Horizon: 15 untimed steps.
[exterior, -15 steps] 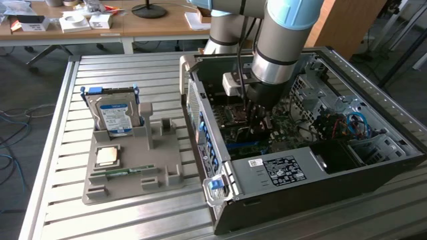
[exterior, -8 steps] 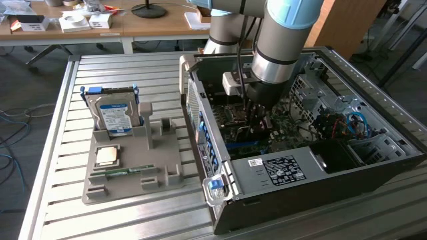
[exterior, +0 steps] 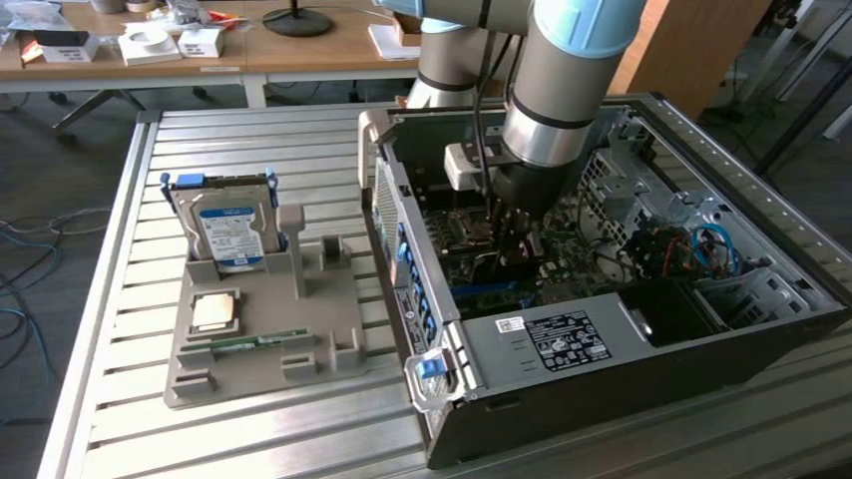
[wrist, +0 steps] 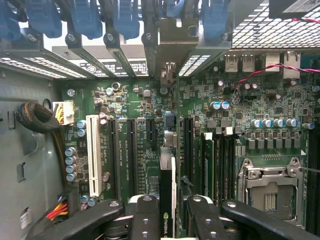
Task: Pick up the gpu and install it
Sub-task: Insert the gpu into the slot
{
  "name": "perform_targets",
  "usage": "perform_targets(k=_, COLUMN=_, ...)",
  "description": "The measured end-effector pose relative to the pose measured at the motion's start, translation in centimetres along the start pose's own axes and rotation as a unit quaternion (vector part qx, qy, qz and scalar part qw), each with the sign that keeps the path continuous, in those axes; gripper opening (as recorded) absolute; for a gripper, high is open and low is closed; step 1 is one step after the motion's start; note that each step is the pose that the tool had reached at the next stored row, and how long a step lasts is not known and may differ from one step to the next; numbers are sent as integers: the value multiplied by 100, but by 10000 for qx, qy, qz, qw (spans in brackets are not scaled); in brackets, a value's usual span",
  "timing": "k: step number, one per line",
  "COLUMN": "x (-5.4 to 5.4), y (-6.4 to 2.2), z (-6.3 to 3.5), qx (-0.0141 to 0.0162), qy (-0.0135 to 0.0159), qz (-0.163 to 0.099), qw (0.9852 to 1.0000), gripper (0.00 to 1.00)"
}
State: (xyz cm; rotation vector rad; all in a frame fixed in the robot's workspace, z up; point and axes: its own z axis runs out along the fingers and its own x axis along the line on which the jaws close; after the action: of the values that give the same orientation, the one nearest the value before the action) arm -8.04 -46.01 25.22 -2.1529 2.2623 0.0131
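where the open computer case (exterior: 626, 329) lies on its side on the slatted metal table (exterior: 120, 299), filling the right half of the exterior frame, its green motherboard (wrist: 145, 120) faces up, with a bundle of red and blue cables (exterior: 699, 249) at the case's right and a grey box with a black label (exterior: 566, 334) near the lower edge. in the wrist view the board carries a white slot (wrist: 93, 155), black expansion slots beside it, an empty processor socket (wrist: 270, 192) at lower right, and blue retention clips (wrist: 85, 17) along the top. at left centre of the exterior frame a grey fixture tray (exterior: 253, 319) holds an upright silver hard drive (exterior: 229, 235) with a blue label, a small tan chip (exterior: 215, 311) and a narrow green memory stick (exterior: 246, 344). the arm (exterior: 566, 80) comes down near-vertically from the top of the frame into the case. its end effector (wrist: 167, 215) is closed partway on the gpu (wrist: 167, 195), a thin card held on edge between the black fingers (wrist: 145, 215), just above the black slots at the board's centre.
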Motion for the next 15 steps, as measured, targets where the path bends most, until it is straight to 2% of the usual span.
perform_targets(k=15, x=0, y=9, z=32, qx=7, qy=-1, qz=1, qw=10000, gripper=26)
